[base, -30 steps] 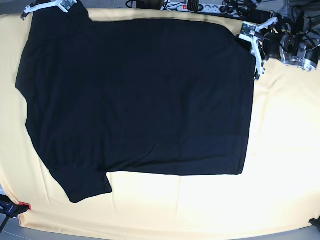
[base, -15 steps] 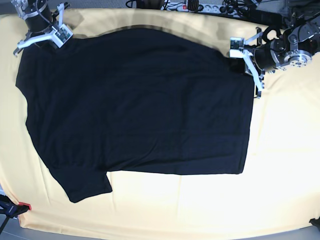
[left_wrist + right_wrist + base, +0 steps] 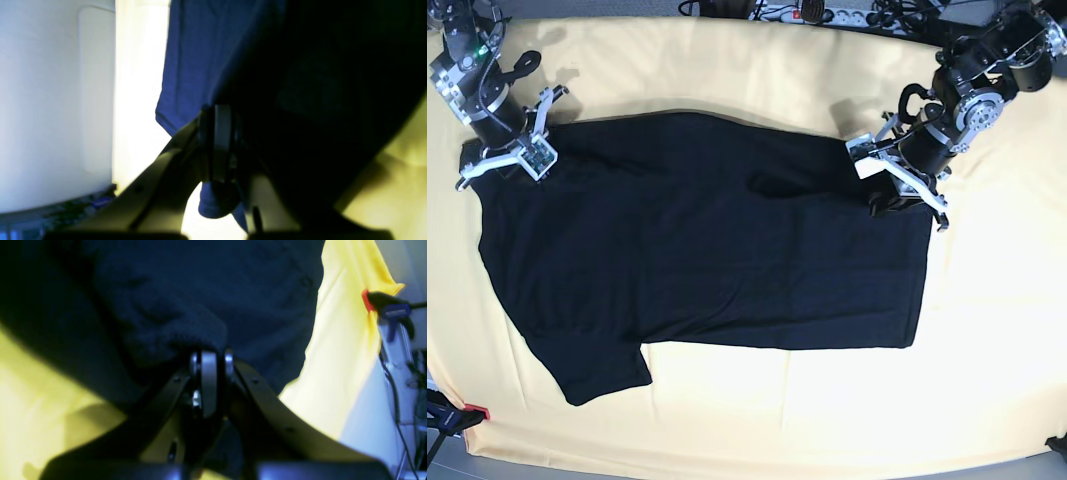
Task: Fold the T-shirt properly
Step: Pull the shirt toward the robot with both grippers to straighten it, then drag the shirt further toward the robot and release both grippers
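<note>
Two grippers are clamped on the far edge of the T-shirt [image 3: 707, 250] as I watch from my station. It is black, soft and matte, and lies across the pale yellow cloth [image 3: 757, 420] that covers the work surface. Its lower half is flat and smooth, with one short sleeve jutting out near the bottom left of the base view, while the upper edge is pulled up off the cloth and sags in a shallow crease near the middle.

My left gripper [image 3: 897, 185], on the right of the base view, has its jaws pressed together on a corner of the fabric; in the left wrist view [image 3: 217, 143] a small rounded tail of fabric hangs below the pinch, looking bluish where light passes through the weave.

My right gripper [image 3: 502, 160] pinches the opposite corner just as tightly. Its wrist view [image 3: 208, 380] shows the knit bunched into a soft lump above the jaws, and a red-tipped clamp [image 3: 383, 305] at a corner of the yellow cloth.
</note>
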